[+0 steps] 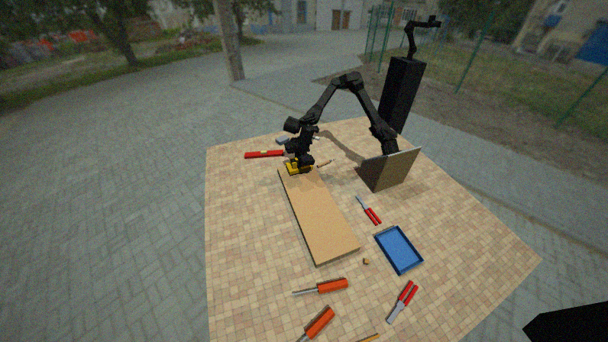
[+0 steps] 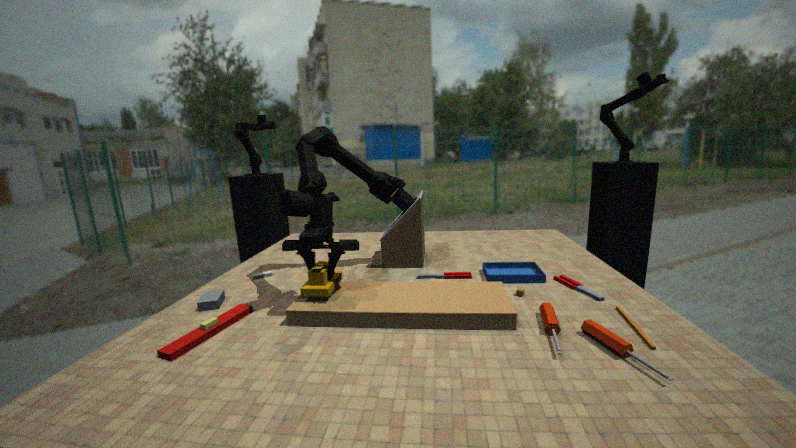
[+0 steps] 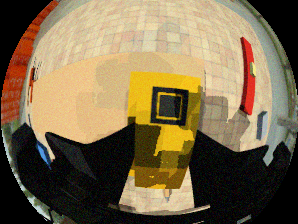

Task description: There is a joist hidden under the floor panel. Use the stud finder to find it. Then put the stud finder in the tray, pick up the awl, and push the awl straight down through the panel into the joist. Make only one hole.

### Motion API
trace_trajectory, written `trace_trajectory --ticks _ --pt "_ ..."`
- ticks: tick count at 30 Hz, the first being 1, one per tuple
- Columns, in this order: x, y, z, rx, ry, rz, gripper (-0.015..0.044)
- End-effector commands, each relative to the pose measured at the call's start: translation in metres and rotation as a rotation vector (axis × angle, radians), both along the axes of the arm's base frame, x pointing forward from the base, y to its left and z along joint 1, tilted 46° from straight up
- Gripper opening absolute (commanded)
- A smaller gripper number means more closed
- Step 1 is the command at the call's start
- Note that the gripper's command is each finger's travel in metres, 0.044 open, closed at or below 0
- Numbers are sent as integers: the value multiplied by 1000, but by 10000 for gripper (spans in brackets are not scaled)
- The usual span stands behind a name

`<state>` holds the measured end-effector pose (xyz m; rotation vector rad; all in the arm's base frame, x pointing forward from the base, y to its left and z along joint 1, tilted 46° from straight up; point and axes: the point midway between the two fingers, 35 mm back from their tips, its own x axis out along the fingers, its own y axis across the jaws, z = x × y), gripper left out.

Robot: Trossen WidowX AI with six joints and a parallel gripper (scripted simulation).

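My gripper (image 1: 300, 163) (image 2: 321, 271) (image 3: 163, 127) is shut on the yellow stud finder (image 1: 293, 170) (image 2: 317, 290) (image 3: 142, 90). The stud finder is upright over the end of the tan floor panel (image 1: 323, 216) (image 2: 417, 297) (image 3: 65, 95) that is on the left in the exterior view. I cannot tell whether it touches the panel. Its square display looks dark in the wrist view. The awl (image 1: 325, 163), with a wooden handle, lies on the table just beyond that end. The blue tray (image 1: 399, 250) (image 2: 513, 276) is empty, beyond the panel's other end. The joist is hidden.
A red level (image 1: 263, 155) (image 2: 206, 332) and a grey block (image 1: 282, 140) (image 2: 211, 300) lie near the stud finder's end. Pliers (image 1: 373, 215) (image 2: 457, 274) lie between the slanted stand and the tray, and past the tray. Two orange screwdrivers (image 1: 332, 285) (image 2: 607, 337) lie past the other end. A slanted stand (image 2: 403, 247) is at the arm's base.
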<state>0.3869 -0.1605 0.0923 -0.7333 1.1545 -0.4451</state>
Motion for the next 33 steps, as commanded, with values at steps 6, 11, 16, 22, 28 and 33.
trace_trajectory --ticks 6,11,16,22,28,33 --pt "2 -6 -9 2 0 12 0" --pt "2 -11 -13 1 0 12 0" --pt "2 -4 -20 2 0 12 0" --pt "1 9 -33 3 1 12 0" --pt "0 21 -46 4 1 12 0" --pt "-1 31 -56 4 2 12 0"
